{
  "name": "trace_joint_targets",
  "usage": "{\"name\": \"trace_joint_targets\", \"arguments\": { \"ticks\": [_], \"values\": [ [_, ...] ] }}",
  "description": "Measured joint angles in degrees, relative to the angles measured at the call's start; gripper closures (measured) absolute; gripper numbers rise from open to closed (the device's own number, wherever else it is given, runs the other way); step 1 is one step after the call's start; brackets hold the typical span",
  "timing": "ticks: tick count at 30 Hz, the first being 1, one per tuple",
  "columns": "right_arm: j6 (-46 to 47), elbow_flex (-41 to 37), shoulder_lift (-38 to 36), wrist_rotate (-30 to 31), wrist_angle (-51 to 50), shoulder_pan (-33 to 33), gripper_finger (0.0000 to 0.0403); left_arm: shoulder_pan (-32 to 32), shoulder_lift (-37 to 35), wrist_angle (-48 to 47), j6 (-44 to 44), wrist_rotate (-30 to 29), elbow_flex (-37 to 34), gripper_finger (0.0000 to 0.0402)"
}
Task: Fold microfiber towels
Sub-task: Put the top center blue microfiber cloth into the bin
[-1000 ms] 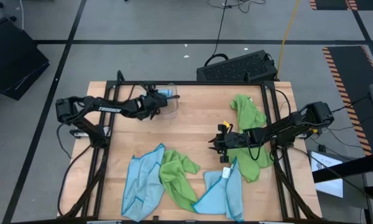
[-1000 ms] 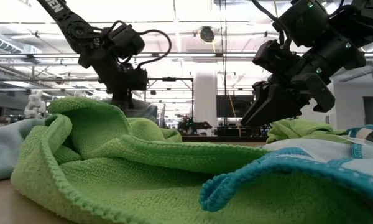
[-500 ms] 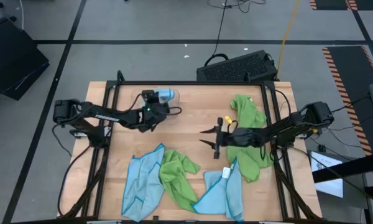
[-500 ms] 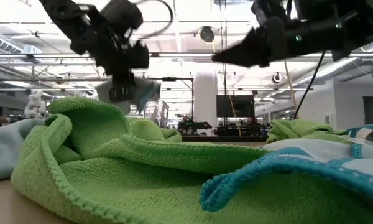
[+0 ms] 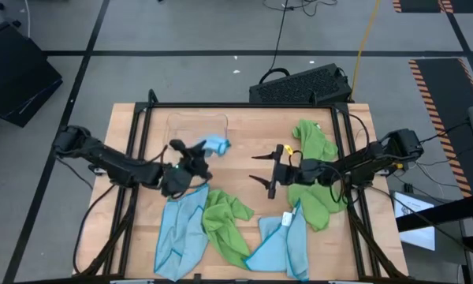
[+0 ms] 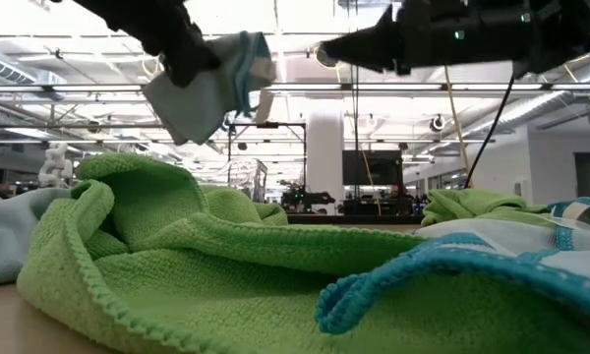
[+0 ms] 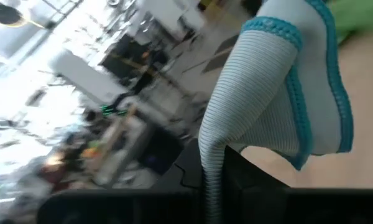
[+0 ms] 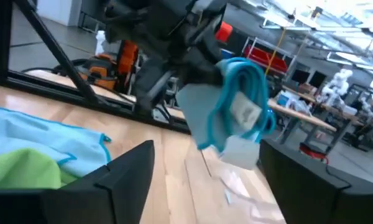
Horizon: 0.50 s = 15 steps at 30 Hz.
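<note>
The left pincer [image 5: 195, 154] is clenched on a folded blue towel [image 5: 216, 144], held up off the table [image 5: 244, 138] near its middle, towards the far edge. The right pincer [image 5: 262, 168] hangs released, fingers wide apart, just right of the middle, facing the held towel. Along the near edge lie two blue cloths [image 5: 180, 233] and a green one [image 5: 223, 225]. Another green towel [image 5: 314, 146] lies by the right edge.
</note>
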Motion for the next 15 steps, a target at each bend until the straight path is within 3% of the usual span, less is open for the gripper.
{"name": "trace_joint_targets", "arguments": {
  "ticks": [4, 15],
  "values": [
    [-3.57, 4.82, 0.21, 0.28, -7.24, 2.55, 0.0108, -3.18, 2.49, -1.65, -9.11, 0.75, -0.07, 0.0386],
    [-5.38, 15.79, 7.54, -0.08, -15.56, 6.62, 0.0086, -6.09, 4.87, 1.20, -14.91, 3.43, -0.04, 0.0387]
  ]
}}
